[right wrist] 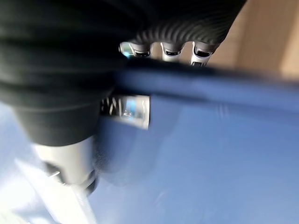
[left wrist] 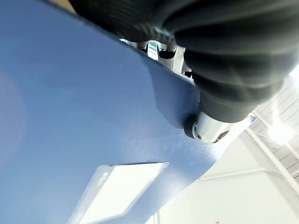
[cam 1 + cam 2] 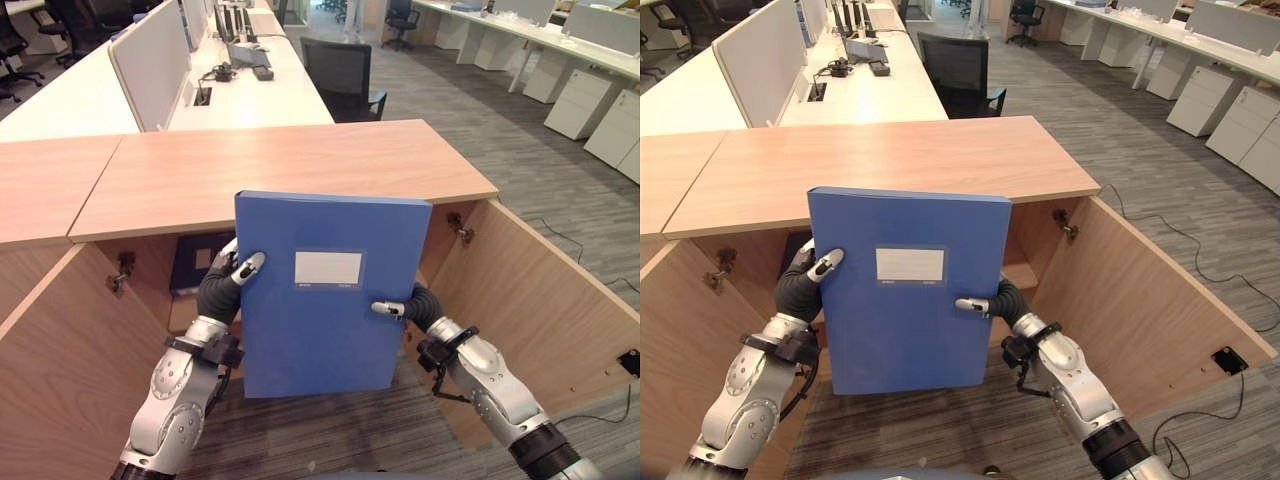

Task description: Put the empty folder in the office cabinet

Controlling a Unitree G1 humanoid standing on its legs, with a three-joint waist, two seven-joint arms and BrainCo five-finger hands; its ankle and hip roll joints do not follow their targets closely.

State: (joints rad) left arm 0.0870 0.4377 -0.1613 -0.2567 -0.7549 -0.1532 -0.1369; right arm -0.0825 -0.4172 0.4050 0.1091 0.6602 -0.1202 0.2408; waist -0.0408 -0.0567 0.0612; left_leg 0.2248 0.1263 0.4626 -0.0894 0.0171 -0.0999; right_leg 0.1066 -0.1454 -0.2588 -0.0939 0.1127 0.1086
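Held upright nearest the camera, one blue folder (image 3: 330, 295) is gripped at its left edge, its white label (image 3: 328, 268) facing the robot, presumably so it can be carried level into the opening; at its left edge the left hand (image 3: 226, 283) is clamped, thumb on the front, fingers curled behind; at its right edge the right hand (image 3: 410, 305) is still closing likewise. One office cabinet (image 3: 280, 170) is seen behind, its two doors, left door (image 3: 70, 350) and right door (image 3: 545, 300), swung wide; the folder is not yet inside; one darker folder (image 3: 195, 262) already stands within.
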